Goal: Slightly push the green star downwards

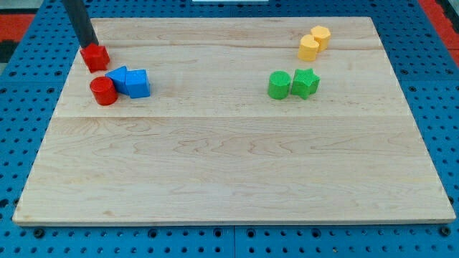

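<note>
Under everything lies a pale wooden board (229, 165), resting on a blue perforated table (430, 72). My tip (91, 45) stands at the view's top left and touches the upper edge of a red block (95, 56); it holds nothing, since it is only a bare rod. Just below my tip sit a red cylinder (103, 91) and two blue blocks (129, 81) close together.

Far to the view's right of my tip, and a little lower, is the green star (305, 82). A green cylinder (280, 84) touches it on the side nearer to my tip. Two yellow blocks (314, 42) stand above the star, slightly apart from it.

I judge the star is light and stiff, so it should slide easily on the smooth wood. It cannot be gripped; the contact must be on its upper face, near the middle, otherwise it may turn. A short, gentle push should be enough, and the gap under the yellow blocks is narrow.
</note>
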`<action>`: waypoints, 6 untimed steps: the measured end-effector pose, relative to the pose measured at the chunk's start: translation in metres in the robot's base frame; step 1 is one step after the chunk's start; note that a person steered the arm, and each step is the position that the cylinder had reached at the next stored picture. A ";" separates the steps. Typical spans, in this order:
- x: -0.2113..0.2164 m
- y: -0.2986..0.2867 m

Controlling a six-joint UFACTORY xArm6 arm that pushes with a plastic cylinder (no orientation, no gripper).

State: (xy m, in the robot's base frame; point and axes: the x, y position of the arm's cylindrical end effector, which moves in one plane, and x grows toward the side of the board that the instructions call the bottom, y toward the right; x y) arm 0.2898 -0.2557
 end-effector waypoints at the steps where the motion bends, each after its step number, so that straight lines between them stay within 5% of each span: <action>1: 0.031 0.004; 2: 0.009 0.056; 4: -0.008 0.290; 6: 0.075 0.416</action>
